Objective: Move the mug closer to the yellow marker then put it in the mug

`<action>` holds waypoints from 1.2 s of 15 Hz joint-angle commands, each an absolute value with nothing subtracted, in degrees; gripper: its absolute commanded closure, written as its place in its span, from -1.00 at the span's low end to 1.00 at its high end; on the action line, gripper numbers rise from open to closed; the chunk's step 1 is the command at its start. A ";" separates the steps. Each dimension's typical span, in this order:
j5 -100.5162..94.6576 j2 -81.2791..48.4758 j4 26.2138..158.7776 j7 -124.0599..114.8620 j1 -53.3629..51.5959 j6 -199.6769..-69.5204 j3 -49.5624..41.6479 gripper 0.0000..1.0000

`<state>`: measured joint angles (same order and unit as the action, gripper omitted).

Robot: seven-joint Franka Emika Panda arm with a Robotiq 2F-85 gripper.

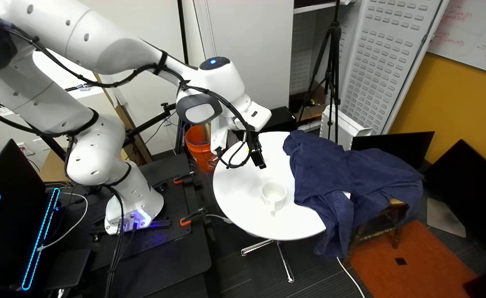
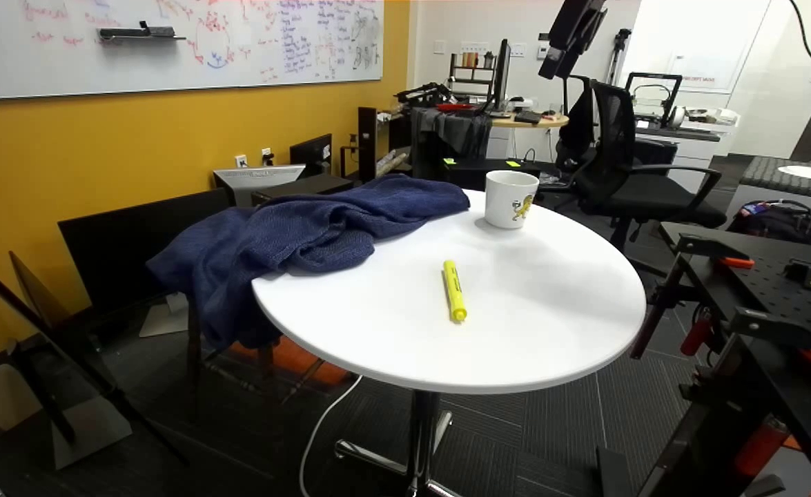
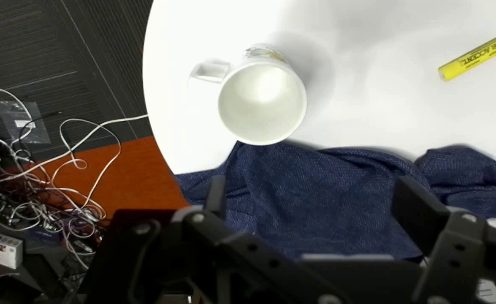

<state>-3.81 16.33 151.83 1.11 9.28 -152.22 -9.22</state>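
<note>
The pincer (image 3: 313, 197) hangs spread wide and empty, higher than the mug (image 2: 508, 201); the marker (image 2: 455, 290) lies well apart from that mug. Moving the mug first, I'd say: descend, grip.

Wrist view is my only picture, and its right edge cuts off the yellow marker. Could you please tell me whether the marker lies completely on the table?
Observer: Yes, in an exterior view the whole yellow marker lies on the white table.
Operator: Thank you. In my picture the mug covers part of the edge of the blue cloth. Do they touch?
Observer: No, in both exterior views a strip of the white table shows between them.
Operator: And the gripper, is it already as low as the mug's rim?
Observer: No, in an exterior view it hangs in the air, clearly higher than the rim.
</note>
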 commanded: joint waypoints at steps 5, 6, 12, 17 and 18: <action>0.14 7.35 147.32 5.14 8.59 -151.23 -9.79 -1.00; 0.30 10.03 149.52 4.75 8.59 -152.04 -9.59 -1.00; 2.10 7.04 148.13 6.30 8.07 -152.55 -9.86 -1.00; 11.69 1.62 146.30 11.92 5.60 -154.48 -9.76 -1.00; 13.60 0.37 145.85 13.17 5.36 -154.71 -9.43 -1.00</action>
<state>7.91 4.70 148.07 8.97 6.76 -152.92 -9.61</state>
